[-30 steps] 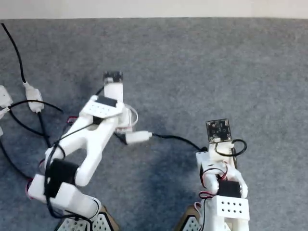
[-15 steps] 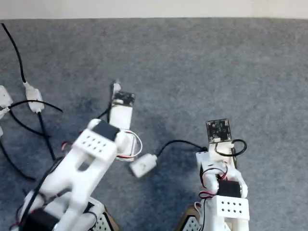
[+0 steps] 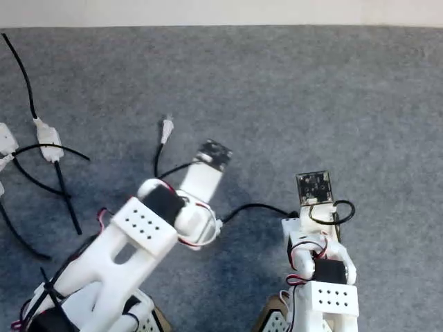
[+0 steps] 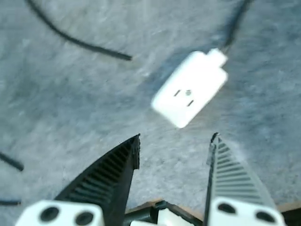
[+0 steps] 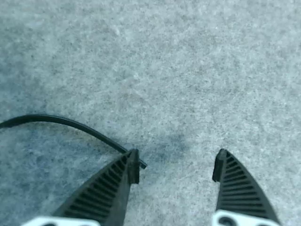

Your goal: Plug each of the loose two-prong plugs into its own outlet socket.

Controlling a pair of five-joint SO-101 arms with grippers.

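A white outlet socket (image 4: 189, 88) with two slots lies flat on the grey carpet, its black cord (image 4: 237, 21) leading away. My left gripper (image 4: 175, 137) hangs open just short of it, nothing between its fingers. From above, the left arm (image 3: 149, 221) covers most of that socket; a white corner (image 3: 217, 223) peeks out with the cord (image 3: 256, 205) running right. A small white two-prong plug (image 3: 166, 128) lies loose farther back. My right gripper (image 5: 176, 157) is open over bare carpet, a black cord (image 5: 61, 121) beside one finger.
More white plugs or sockets (image 3: 48, 149) with tangled black cords (image 3: 62, 183) lie at the far left. The right arm (image 3: 318, 256) stands at the near right. Open carpet (image 3: 332, 97) stretches across the back and right.
The left arm swung from the back left toward the right and nearer. The socket slid toward the near edge and now sits under that arm. The right arm stayed still.
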